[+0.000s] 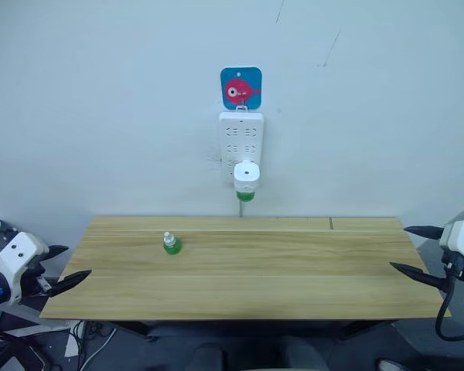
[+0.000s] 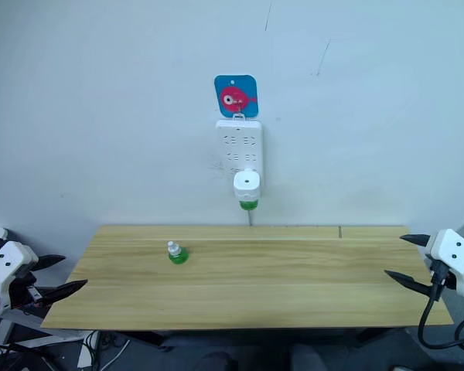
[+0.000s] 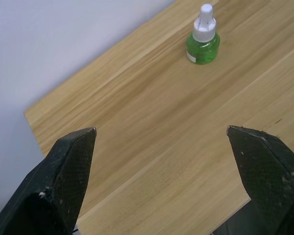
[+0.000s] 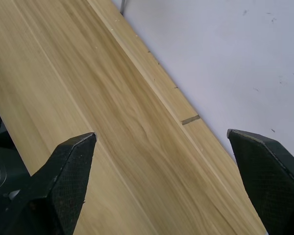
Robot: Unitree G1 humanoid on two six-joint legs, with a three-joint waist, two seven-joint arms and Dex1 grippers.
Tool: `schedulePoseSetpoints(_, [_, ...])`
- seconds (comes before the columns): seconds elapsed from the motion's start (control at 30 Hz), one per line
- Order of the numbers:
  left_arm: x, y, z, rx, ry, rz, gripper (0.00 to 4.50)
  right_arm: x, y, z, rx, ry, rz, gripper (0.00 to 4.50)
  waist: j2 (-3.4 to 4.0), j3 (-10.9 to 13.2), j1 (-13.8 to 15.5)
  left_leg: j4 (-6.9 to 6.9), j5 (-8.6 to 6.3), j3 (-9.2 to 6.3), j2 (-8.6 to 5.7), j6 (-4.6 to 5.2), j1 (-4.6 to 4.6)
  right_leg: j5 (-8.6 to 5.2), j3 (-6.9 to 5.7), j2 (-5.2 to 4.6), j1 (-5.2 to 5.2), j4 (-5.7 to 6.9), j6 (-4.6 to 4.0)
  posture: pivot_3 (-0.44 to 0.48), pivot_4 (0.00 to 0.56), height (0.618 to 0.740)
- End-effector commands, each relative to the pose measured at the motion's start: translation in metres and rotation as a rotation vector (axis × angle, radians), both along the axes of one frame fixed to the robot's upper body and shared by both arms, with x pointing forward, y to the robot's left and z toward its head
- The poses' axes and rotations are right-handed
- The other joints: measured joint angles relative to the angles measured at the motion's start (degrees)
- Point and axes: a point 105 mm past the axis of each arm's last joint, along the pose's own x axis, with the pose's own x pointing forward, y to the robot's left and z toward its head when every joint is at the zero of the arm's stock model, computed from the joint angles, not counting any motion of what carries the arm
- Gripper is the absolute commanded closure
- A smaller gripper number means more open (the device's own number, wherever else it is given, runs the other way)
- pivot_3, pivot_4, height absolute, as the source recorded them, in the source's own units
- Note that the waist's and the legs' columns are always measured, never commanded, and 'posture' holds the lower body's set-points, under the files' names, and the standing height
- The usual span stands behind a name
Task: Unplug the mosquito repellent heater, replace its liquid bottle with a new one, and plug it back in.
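At 12 o'clock on the wall, the rounded white plastic mosquito repellent heater point(image 1: 247, 175) is plugged in – nothing started. Green spare bottle point(image 1: 171, 243) waits on the wooden table point(image 1: 294, 270). Left gripper point(image 1: 70, 265) and right gripper point(image 1: 414, 250) both gape empty; unplugging probably needs a reach forward.

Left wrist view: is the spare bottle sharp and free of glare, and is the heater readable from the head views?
Left wrist view: the bottle is sharp, no glare, just a small soft shadow on the table. Left eye view: even light, the heater reads clearly against the power strip, small but unblurred.
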Motion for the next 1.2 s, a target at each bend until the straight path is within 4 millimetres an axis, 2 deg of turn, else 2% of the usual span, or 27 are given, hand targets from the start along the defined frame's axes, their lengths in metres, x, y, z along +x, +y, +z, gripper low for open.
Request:
schedulePoseSetpoints(0.03, [0.009, -0.002, 0.019, -0.01, -0.055, -0.013, 0.0, 0.002, 0.003, 0.014, -0.008, -0.054, 0.005, 0.02, 0.0, 0.0, -0.01, 0.0, 0.0, 0.0, 0.0, 0.0, 0.0, 0.0, 0.0, 0.0, 0.0, 0.0, 0.0, 0.09, 0.058, 0.74])
schedulePoseSetpoints(0.17, [0.025, -0.024, 0.032, -0.086, -0.087, -0.067, 0.0, -0.004, 0.018, 0.018, 0.009, -0.063, 0.044, 0.02, -0.04, -0.02, -0.03, 0.01, 0.0, -0.03, 0.0, 0.0, -0.01, 0.0, 0.01, 0.01, 0.0, 0.0, 0.0, 0.076, 0.06, 0.74])
schedulePoseSetpoints(0.27, [0.036, -0.047, 0.043, -0.123, -0.127, -0.127, 0.0, -0.009, 0.045, 0.027, 0.061, -0.083, 0.107, 0.02, -0.02, -0.01, -0.05, 0.02, 0.0, -0.06, 0.0, 0.0, -0.04, 0.0, 0.03, 0.01, 0.0, 0.01, 0.0, 0.061, 0.062, 0.74])
schedulePoseSetpoints(0.4, [0.047, -0.088, 0.053, -0.207, -0.157, -0.223, 0.0, -0.016, 0.085, 0.042, 0.161, -0.106, 0.178, 0.02, 0.0, -0.01, -0.14, 0.03, 0.0, -0.1, 0.01, -0.01, -0.05, 0.0, 0.12, 0.01, 0.0, 0.02, 0.01, 0.039, 0.066, 0.74])
schedulePoseSetpoints(0.5, [0.052, -0.114, 0.061, -0.265, -0.185, -0.273, 0.0, -0.02, 0.104, 0.05, 0.227, -0.104, 0.196, 0.02, -0.05, 0.0, -0.2, 0.06, 0.0, -0.11, 0.01, -0.01, -0.07, 0.01, 0.14, 0.01, 0.0, 0.01, 0.02, 0.028, 0.066, 0.74])
schedulePoseSetpoints(0.63, [0.063, -0.137, 0.075, -0.353, -0.242, -0.287, 0.0, -0.024, 0.127, 0.06, 0.311, -0.084, 0.217, 0.02, -0.07, 0.01, -0.37, 0.07, 0.0, -0.13, 0.01, -0.01, -0.07, 0.01, 0.13, 0.01, 0.0, 0.0, 0.02, 0.009, 0.066, 0.74])
schedulePoseSetpoints(0.87, [0.097, -0.163, 0.085, -0.442, -0.313, -0.261, 0.0, -0.016, 0.152, 0.078, 0.392, -0.136, 0.216, 0.02, -0.08, 0.0, -0.83, 0.13, 0.02, -0.14, -0.05, -0.03, -0.07, 0.05, 0.11, 0.22, 0.03, 0.01, 0.04, -0.022, 0.07, 0.74])
schedulePoseSetpoints(0.97, [0.105, -0.174, 0.084, -0.45, -0.299, -0.288, 0.0, -0.014, 0.156, 0.079, 0.396, -0.139, 0.211, 0.02, -0.09, 0.0, -1.29, 0.13, 0.01, -0.14, -0.09, -0.02, -0.13, 0.05, 0.12, 0.23, 0.01, -0.05, 0.04, -0.028, 0.071, 0.74])
schedulePoseSetpoints(1.07, [0.107, -0.177, 0.083, -0.45, -0.295, -0.294, 0.0, -0.013, 0.157, 0.08, 0.397, -0.138, 0.208, 0.02, -0.09, 0.0, -1.61, 0.13, 0.01, -0.16, -0.09, -0.02, -0.23, 0.09, 0.14, 0.21, -0.06, -0.09, -0.03, -0.028, 0.071, 0.74])
schedulePoseSetpoints(1.1, [0.112, -0.179, 0.085, -0.456, -0.296, -0.301, 0.0, -0.013, 0.158, 0.081, 0.399, -0.142, 0.206, 0.02, -0.09, 0.0, -1.73, 0.13, 0.01, -0.18, -0.09, -0.02, -0.25, 0.2, 0.13, 0.19, -0.07, -0.09, -0.22, -0.056, 0.071, 0.74])
schedulePoseSetpoints(1.2, [0.126, -0.194, 0.089, -0.482, -0.298, -0.338, 0.0, -0.012, 0.161, 0.083, 0.406, -0.155, 0.197, 0.02, -0.14, 0.02, -1.86, 0.15, 0.02, -0.21, -0.08, -0.02, -0.27, 0.21, 0.07, 0.25, -0.08, -0.08, -0.23, -0.056, 0.071, 0.74])
